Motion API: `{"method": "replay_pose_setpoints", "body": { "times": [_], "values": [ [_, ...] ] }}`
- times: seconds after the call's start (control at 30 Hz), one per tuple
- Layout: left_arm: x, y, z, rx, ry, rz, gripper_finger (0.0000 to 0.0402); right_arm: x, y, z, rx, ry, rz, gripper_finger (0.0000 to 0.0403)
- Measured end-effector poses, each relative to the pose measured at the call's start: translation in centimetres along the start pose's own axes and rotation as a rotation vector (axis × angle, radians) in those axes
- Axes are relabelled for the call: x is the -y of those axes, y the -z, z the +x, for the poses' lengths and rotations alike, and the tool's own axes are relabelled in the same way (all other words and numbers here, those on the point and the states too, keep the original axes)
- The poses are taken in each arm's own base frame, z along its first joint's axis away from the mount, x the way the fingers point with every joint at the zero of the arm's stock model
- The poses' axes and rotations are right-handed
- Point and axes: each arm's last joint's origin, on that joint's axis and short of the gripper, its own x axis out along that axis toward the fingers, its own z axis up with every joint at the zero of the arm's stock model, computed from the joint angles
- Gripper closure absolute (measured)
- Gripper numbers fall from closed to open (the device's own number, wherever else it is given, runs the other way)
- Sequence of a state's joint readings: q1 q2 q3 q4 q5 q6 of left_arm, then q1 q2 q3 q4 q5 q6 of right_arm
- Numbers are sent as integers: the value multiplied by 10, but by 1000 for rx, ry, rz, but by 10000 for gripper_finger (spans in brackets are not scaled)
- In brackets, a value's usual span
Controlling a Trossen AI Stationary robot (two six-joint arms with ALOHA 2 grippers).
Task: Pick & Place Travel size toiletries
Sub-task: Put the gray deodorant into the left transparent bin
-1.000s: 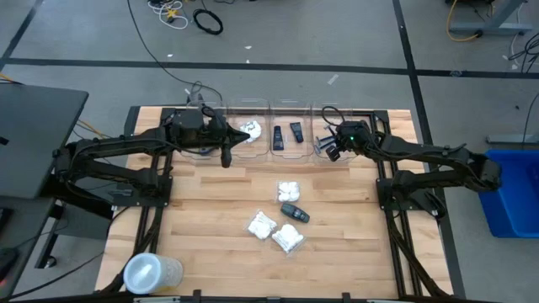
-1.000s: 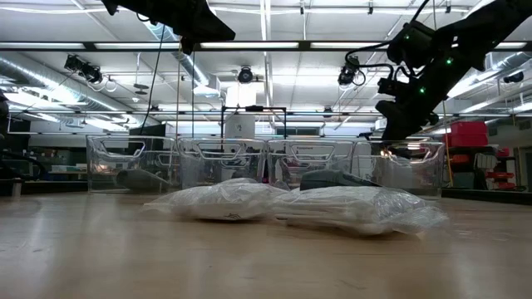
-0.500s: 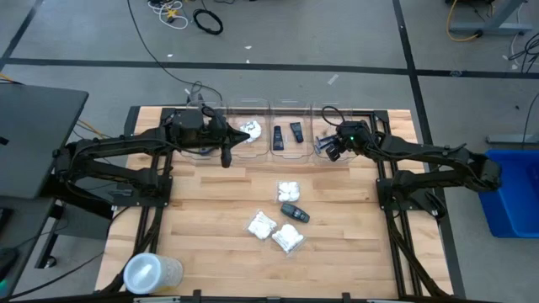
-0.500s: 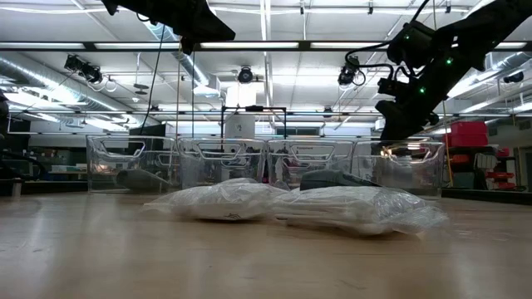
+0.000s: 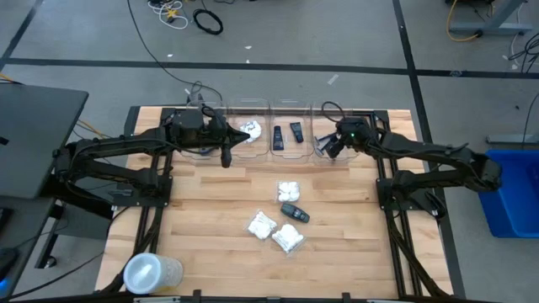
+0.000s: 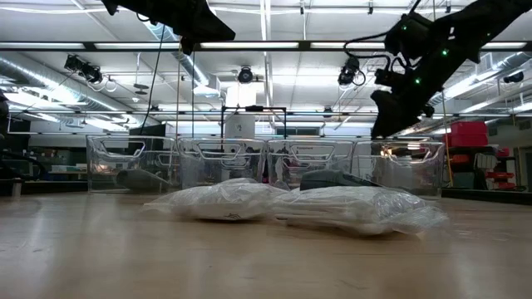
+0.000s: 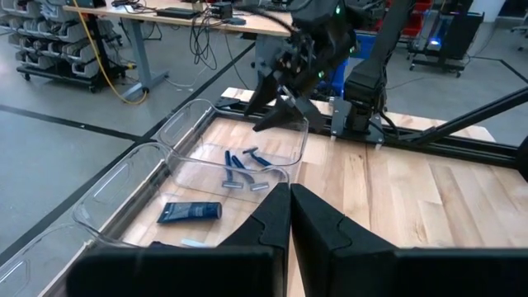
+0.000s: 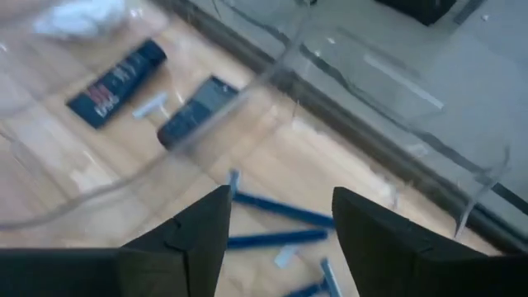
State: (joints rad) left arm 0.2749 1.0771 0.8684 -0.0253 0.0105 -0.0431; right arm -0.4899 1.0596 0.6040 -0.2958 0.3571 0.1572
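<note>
The right hand [image 5: 331, 148], fingers apart, is hovering over a clear bin [image 5: 330, 156] at the desk's [image 5: 210, 202] one o'clock, thin blue razors [image 8: 280, 224] lying inside. The left hand [image 5: 225, 156], fingers together, is waiting at eleven o'clock. White crinkly packets [image 5: 262, 224] and a dark oval case [image 5: 295, 212] are lying mid-desk.

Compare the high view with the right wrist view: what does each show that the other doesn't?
High view only: the left tool, shut, parked by the far-left bin, three white packets and a dark grey case loose on the table, and a translucent round container at the near-left corner.

Right wrist view only: close detail of the blue razors lying inside the far-right bin.

Both: the right tool, open above that bin, and two black tubes in the neighbouring bin.
</note>
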Motion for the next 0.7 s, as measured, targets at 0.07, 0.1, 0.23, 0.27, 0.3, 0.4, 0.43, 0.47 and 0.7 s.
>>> {"method": "replay_pose_setpoints", "body": {
  "times": [0.07, 0.1, 0.23, 0.27, 0.3, 0.4, 0.43, 0.47, 0.7],
  "values": [
    [0, 0, 0, 0, 0, -3, 381, -2, -9, -5, 28, -11, -1, 182],
    [0, 0, 0, 0, 0, -3, 381, -3, -14, -7, 46, -19, -1, 185],
    [0, 0, 0, 0, 0, -4, 381, -9, -28, -16, 95, -49, -9, 197],
    [0, 0, 0, 0, 0, -5, 381, -10, -31, -18, 105, -57, -10, 200],
    [0, 0, 0, 0, 0, -5, 381, -12, -33, -20, 114, -64, -11, 203],
    [0, 0, 0, 0, 0, -6, 381, -17, -35, -24, 125, -86, -23, 212],
    [0, 0, 0, 0, 0, -6, 381, -19, -35, -25, 128, -94, -27, 215],
    [0, 0, 0, 0, 0, -6, 381, -21, -35, -26, 132, -103, -33, 217],
    [0, 0, 0, 0, 0, -6, 381, -41, -31, -35, 148, -213, -69, 227]
  ]
}}
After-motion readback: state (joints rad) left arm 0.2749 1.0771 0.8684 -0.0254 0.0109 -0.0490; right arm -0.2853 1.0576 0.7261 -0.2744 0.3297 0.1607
